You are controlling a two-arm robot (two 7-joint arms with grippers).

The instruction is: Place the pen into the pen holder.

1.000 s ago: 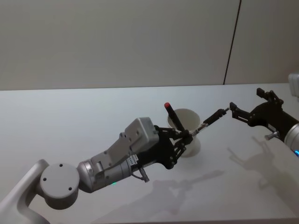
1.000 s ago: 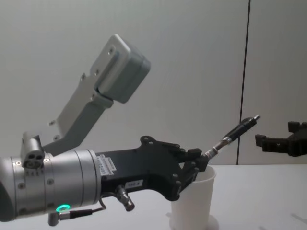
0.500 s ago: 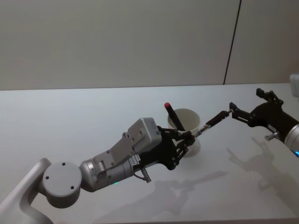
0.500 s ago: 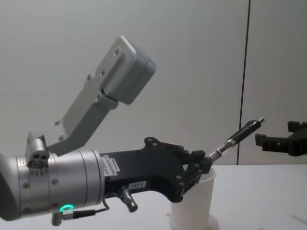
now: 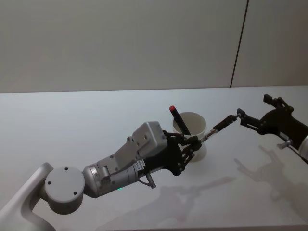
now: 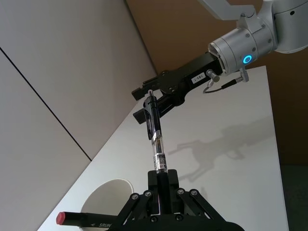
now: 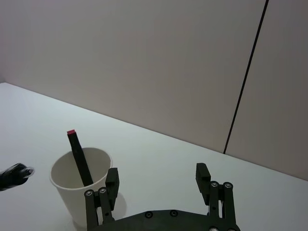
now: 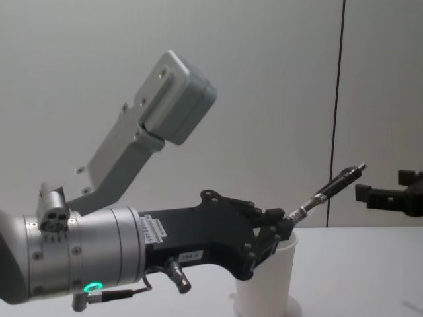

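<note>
Head view: the left gripper (image 5: 193,142) is pinching the pen (image 5: 219,126) by its lower end, with both pads pressed on the barrel. The pinch point sits at the near rim of the pen holder (image 5: 198,117). The held end is therefore at the opening, while the rest of the barrel slants up and out toward the bench's right edge.

Judgement: gripping at the very end puts the claw clear of the cup mouth. The free length can then be swung upright before release.

A black marker with a red cap (image 5: 179,120) leans inside the cup toward its left side, so the right part of the opening is free for the incoming pen. The cup stands upright on the white bench (image 5: 72,125), in from its far edge.

The right gripper (image 5: 252,107) hovers toward the bench's right edge, fingers spread and empty. The pen's free tip lies just beside one finger. It is judged to be standing off, out of the way.
</note>
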